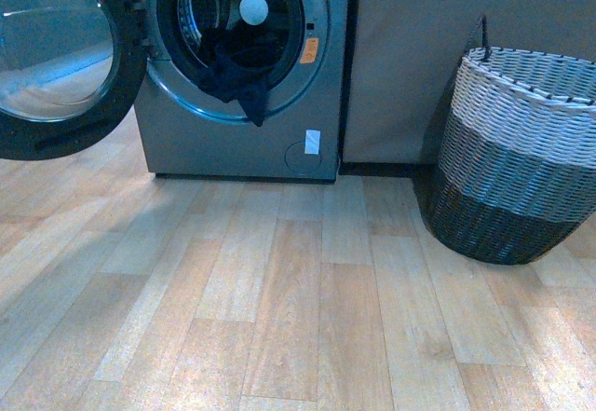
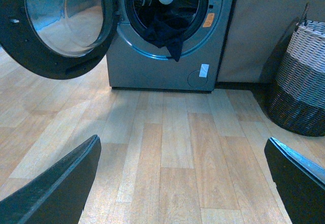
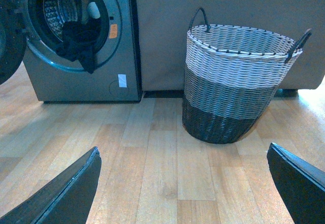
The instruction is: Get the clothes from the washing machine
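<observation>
Right, nothing collected yet: left gripper (image 2: 183,141) and right gripper (image 3: 183,150) both spread wide, empty, hanging low. Further off stands the basket (image 1: 521,150). Beyond it, the washing machine (image 1: 233,145) has its door (image 1: 56,57) open, with dark clothes (image 1: 237,74) spilling over the drum's lip, untouched.

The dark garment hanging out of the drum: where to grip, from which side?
I'd take the dark garment by its tail drooping over the lower rim of the washing machine opening, coming from the front: it hangs free outside the drum, and the door is swung aside.
</observation>
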Controlling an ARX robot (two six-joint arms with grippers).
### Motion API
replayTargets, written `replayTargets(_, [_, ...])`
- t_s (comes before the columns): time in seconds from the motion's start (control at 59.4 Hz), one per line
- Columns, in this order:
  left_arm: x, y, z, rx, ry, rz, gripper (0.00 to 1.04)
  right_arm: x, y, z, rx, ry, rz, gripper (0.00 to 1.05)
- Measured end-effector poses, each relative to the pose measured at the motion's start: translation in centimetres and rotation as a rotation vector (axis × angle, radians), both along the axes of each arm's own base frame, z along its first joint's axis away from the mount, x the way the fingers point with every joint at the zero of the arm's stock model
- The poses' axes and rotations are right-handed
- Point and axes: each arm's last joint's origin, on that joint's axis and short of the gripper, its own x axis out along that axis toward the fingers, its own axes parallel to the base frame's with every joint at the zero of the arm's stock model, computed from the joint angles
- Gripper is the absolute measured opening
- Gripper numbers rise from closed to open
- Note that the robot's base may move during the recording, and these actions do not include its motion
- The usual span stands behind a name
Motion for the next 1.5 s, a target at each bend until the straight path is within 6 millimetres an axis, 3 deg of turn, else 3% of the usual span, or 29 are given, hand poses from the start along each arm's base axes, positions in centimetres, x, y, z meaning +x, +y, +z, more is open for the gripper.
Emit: replayTargets(1.499, [0.00,0.00,0.00,0.000,0.000,0.000,0.98,0.00,0.00,0.00,0.000,0.000,0.000,0.97])
